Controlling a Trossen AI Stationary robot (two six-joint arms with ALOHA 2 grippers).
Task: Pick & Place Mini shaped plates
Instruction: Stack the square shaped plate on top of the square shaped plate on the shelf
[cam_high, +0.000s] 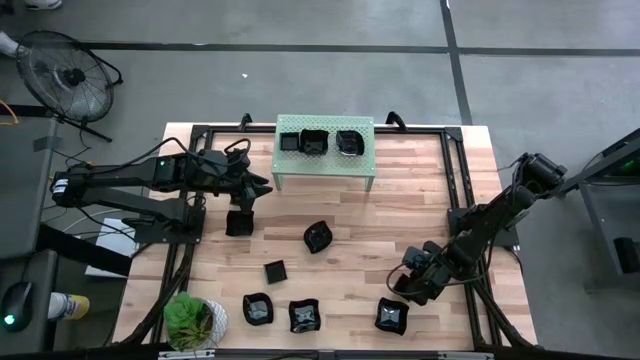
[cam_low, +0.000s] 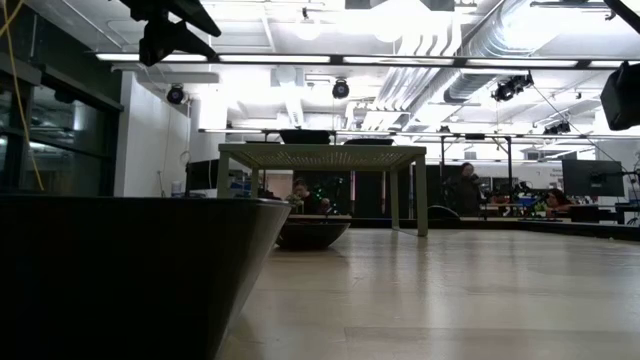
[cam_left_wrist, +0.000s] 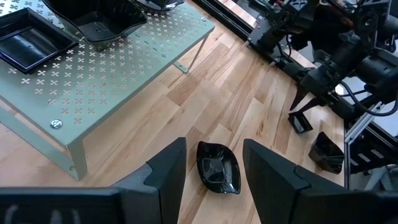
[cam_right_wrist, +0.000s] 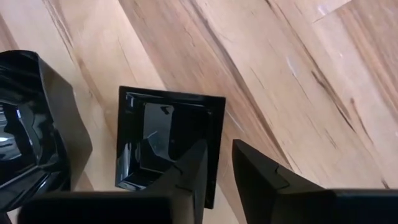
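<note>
Right gripper (cam_right_wrist: 217, 165) low over the table (cam_high: 400, 200), fingers narrowly parted astride a square plate's (cam_right_wrist: 168, 140) rim. Left gripper (cam_left_wrist: 211, 165) fingers apart, empty, in the air beside the shelf (cam_left_wrist: 112, 68).

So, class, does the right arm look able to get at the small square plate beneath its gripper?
Probably yes: the right gripper hangs open over the square plate, fingers either side of one rim, with nothing between. The neighbouring plate lies apart. The left gripper hovers near the shelf.

overhead cam, table-level cam, 2 wrist cams
</note>
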